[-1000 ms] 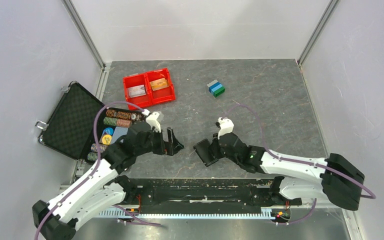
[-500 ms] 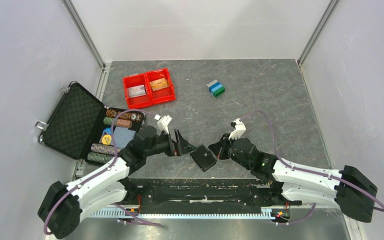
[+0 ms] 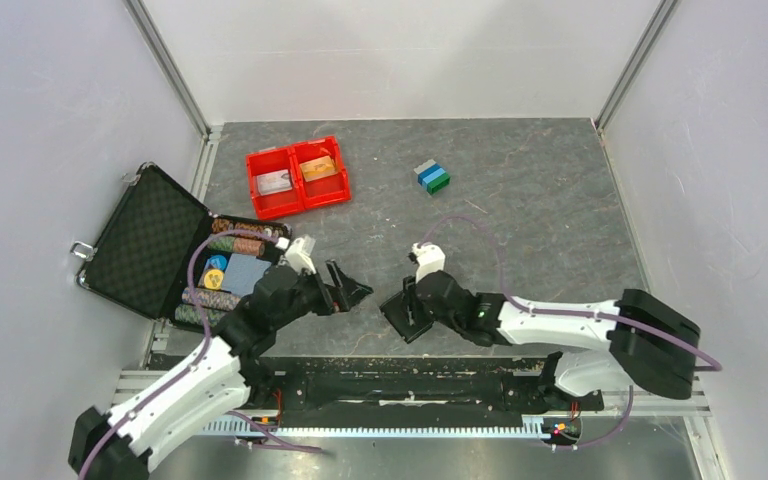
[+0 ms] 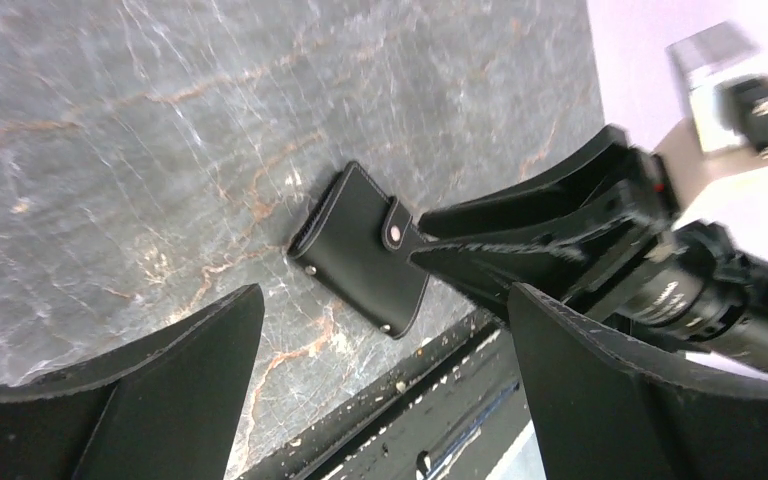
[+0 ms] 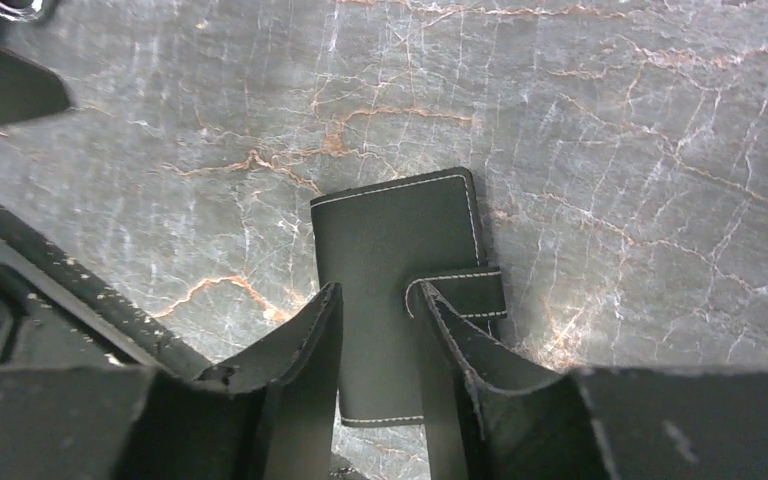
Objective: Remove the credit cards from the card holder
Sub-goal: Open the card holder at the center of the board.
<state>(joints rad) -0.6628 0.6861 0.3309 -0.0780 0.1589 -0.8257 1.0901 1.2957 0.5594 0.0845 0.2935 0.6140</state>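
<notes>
The card holder is a closed black leather wallet with a snap strap, flat on the table near the front edge. It also shows in the left wrist view and the right wrist view. My right gripper is over it, jaws a narrow gap apart, its right finger on the strap. My left gripper is wide open and empty, just left of the holder. A whitish-grey card and an orange card lie in the red tray.
An open black foam-lined case with poker chips and a blue-grey flat piece lies at the left. Stacked grey, blue and green blocks sit further back. The black front rail runs just below the holder.
The right gripper let go of the holder and backed right, then came back left onto it. The left gripper reached right toward the holder, then drew back left.
</notes>
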